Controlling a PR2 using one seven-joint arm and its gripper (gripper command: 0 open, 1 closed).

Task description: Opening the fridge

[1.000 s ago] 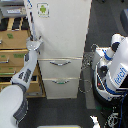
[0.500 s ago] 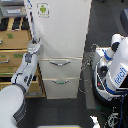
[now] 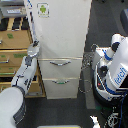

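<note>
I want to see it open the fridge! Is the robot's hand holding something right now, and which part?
The gripper is at the left edge of the fridge upper door, seen from the exterior view. The picture is too blurry to tell if it is gripping that edge.

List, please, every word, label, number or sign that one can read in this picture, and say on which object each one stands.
No text can be read with certainty.
Green sticker on the fridge upper door: a green figure, no legible words.
Blue mark on the white robot at the exterior view's right: letters too blurred to read.
</note>
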